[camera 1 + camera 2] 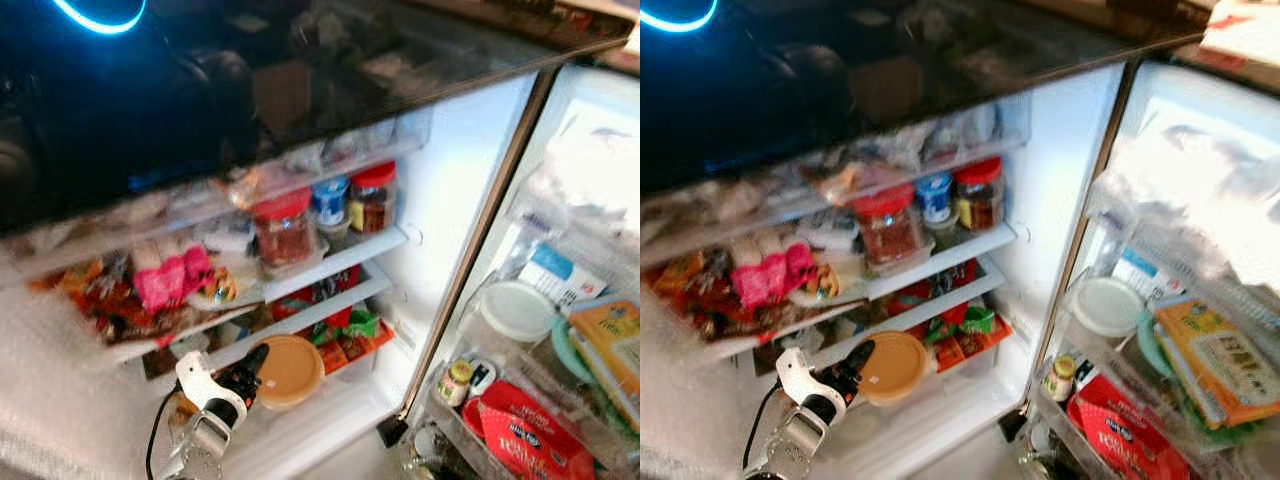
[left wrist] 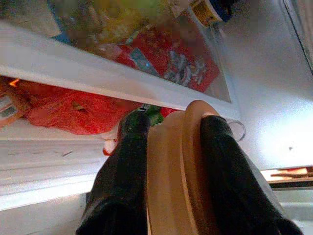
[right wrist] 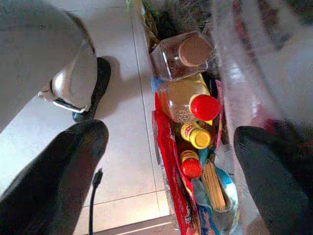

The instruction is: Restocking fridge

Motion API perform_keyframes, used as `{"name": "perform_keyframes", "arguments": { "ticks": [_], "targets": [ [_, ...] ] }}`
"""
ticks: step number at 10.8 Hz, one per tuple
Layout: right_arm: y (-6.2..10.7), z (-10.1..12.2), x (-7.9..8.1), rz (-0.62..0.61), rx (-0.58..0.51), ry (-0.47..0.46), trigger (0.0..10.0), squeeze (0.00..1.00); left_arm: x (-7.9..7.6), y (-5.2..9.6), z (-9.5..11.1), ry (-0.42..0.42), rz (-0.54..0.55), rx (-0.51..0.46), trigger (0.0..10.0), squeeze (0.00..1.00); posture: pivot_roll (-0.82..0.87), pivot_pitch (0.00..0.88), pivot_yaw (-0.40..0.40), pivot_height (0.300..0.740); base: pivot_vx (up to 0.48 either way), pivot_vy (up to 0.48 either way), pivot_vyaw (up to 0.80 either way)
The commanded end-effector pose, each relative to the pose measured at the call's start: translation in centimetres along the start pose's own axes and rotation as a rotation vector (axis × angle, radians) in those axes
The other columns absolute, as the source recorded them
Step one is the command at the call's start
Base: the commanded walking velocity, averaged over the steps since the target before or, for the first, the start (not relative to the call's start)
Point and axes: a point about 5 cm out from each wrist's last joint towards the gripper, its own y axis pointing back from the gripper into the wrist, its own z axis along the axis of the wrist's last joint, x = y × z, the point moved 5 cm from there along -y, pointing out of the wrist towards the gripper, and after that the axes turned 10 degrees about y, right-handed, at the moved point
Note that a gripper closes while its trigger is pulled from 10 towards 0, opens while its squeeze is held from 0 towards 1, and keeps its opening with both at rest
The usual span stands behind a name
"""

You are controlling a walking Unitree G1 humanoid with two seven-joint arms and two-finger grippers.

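Tan lidded container [image 1: 287,370] clamped between left gripper [image 2: 171,132] fingers, red packets [image 2: 73,110] just beyond on fridge shelf [image 1: 330,262]; right gripper [image 3: 171,147] spread wide, bottles [image 3: 195,105] below

Both head views are soft with blur: labels on the red-lidded jars [image 1: 284,228] beside the blue-capped tub [image 1: 329,199] cannot be read. The tan lidded container [image 1: 287,370] is partly covered by the left gripper [image 1: 247,372], whose arm is cut by the lower edge. The red packet [image 1: 525,435] in the fridge door bin is cropped at the corner. In the left wrist view the container's [image 2: 178,176] lower part runs out of frame.
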Motion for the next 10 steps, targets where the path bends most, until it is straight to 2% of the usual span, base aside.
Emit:
{"name": "perform_keyframes", "arguments": {
  "ticks": [1,10],
  "targets": [
    [0.0,-0.1,0.0,0.001,-0.007,-0.011,10.0,0.0,0.1,0.0,0.6,-0.007,0.007,-0.021,10.0,0.0,-0.27,0.0,0.038,0.653,0.0,0.0,0.0],
    [0.1,-0.1,-0.1,-0.002,-0.005,0.0,10.0,0.0,-1.0,-1.0,2.3,-0.022,-0.002,-0.094,10.0,0.0,-0.28,0.0,0.032,0.653,0.0,0.0,0.0]
  ]
}}
